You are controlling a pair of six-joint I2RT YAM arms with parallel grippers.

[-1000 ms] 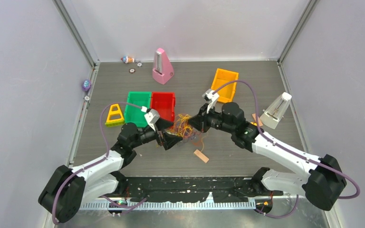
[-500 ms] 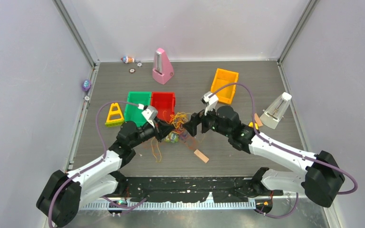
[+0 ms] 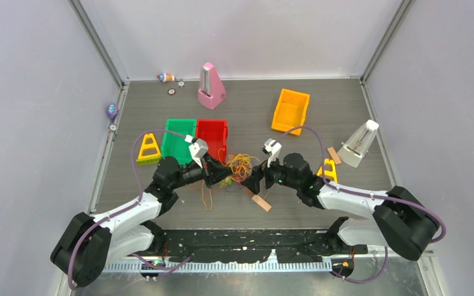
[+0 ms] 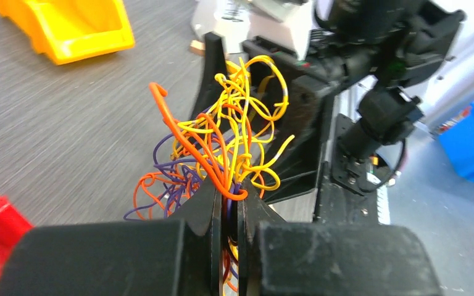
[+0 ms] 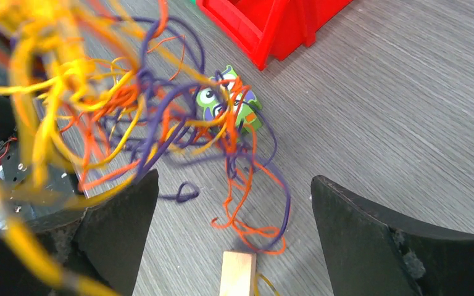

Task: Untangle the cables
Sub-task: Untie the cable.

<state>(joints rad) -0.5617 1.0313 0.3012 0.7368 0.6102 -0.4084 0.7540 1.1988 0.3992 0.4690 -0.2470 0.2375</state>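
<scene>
Counting one bunch of cables [image 4: 231,132], we find the left gripper [image 4: 228,200] clamped on it, the right gripper [image 5: 234,228] spread wide just beside.

Reaching inward, left gripper [image 4: 225,200] pinched closed, right gripper [image 5: 234,231] spread wide.

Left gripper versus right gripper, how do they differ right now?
The left gripper is shut, the right gripper wide open. The left gripper pinches the cables; the right gripper holds nothing, strands only hanging before it. Both are black and face the cables from opposite sides.
</scene>
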